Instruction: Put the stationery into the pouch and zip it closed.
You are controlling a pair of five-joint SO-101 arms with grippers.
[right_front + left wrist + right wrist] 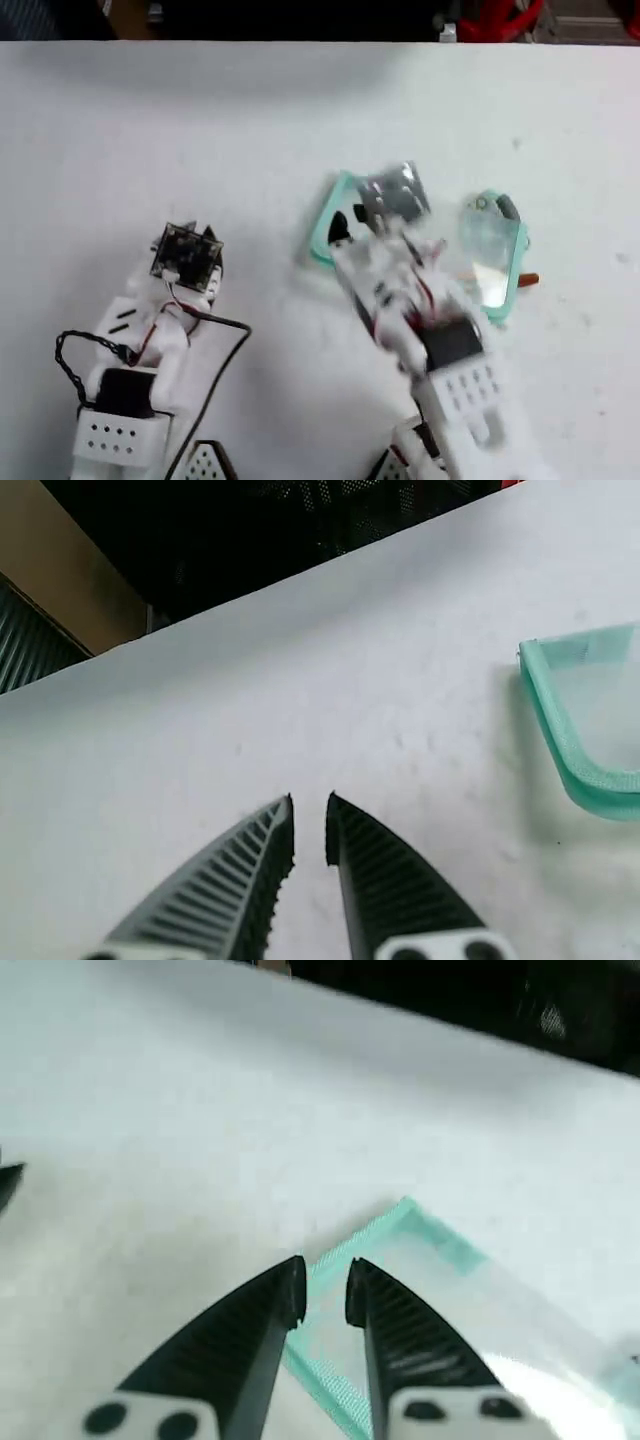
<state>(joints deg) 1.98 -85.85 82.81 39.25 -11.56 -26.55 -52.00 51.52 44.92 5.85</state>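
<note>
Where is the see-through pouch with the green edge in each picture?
High view: the pouch lies right of centre, partly under the right arm.
Left wrist view: pouch corner aside from the left pincer.
Right wrist view: pouch corner just past the right pincer.
Shared landmark: the white table.

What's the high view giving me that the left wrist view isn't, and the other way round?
High view adds: the right arm lying across the pouch, the left arm apart from it, and an orange item at the pouch's edge away from the left arm. Left wrist view adds: the left gripper close up, jaws a narrow gap apart over bare table, holding nothing. Both: the white table and the pouch's teal corner.
</note>
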